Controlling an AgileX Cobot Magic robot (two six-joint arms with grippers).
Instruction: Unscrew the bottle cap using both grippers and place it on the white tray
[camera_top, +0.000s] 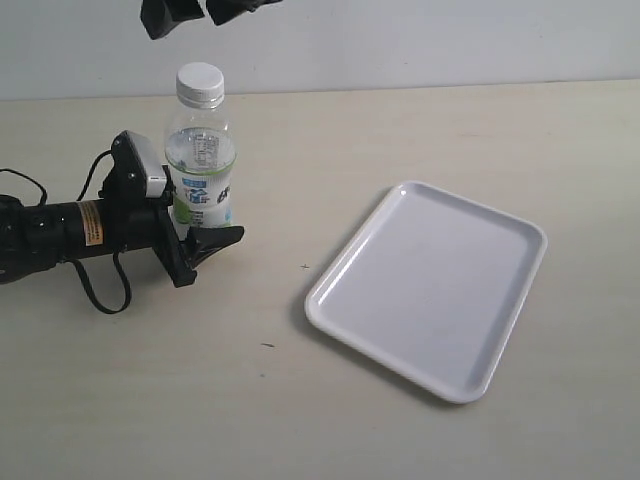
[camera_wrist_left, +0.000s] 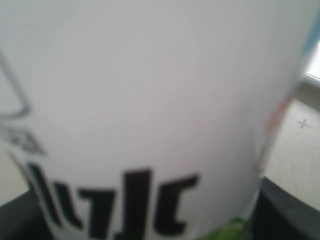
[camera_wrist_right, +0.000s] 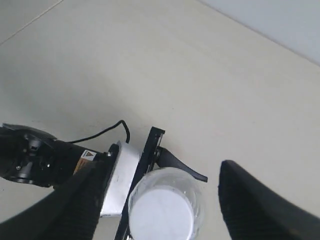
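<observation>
The left arm (camera_top: 50, 228) is a black tube-shaped limb with a yellow sticker (camera_top: 92, 222) bearing small dark print near its wrist. A white rectangular block (camera_top: 150, 172) with a grey face is mounted there, and thin black cables (camera_top: 105, 290) loop from its near side. The left claw (camera_top: 205, 228) has black wedge-shaped plastic fingers (camera_top: 222, 240). The right claw (camera_top: 198, 12) has two chunky matte black fingers.

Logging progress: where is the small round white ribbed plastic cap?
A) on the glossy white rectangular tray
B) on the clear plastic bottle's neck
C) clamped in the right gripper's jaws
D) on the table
B: the white ribbed cap sits atop the clear plastic bottle, below the open jaws of the right gripper.
</observation>
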